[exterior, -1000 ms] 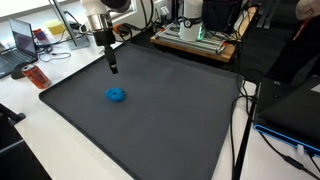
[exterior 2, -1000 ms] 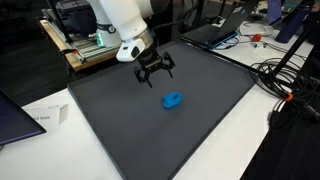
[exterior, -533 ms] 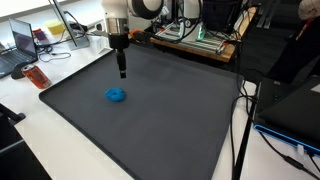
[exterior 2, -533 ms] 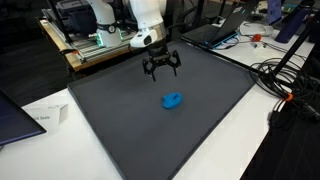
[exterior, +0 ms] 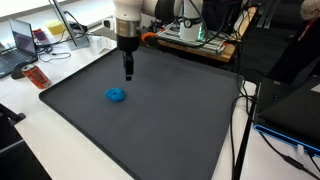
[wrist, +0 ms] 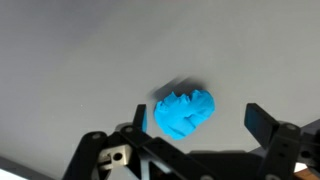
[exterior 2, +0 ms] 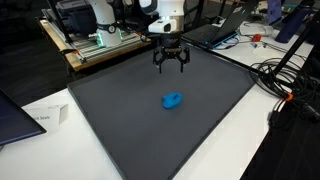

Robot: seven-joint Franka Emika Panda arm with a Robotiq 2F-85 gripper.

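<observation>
Fingers are standing wide apart, gripping nothing, and I am hovering over the dark worktop. The crumpled blue cloth is lying flat near the middle, well apart from me, showing between both fingers in the wrist view.

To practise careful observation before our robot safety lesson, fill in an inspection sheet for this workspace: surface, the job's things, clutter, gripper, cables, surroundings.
Surface: dark grey mat, lying flat on a white table.
Job's things: crumpled blue lump lying on the mat, nothing touching it.
Clutter: red item and a paper card on the white table beside the mat.
Gripper: gripper open and holding nothing, pointing down over the mat, apart from the lump.
Cables: black bundle on the table past the mat's edge.
Surroundings: laptop and a bench with equipment behind the mat.
</observation>
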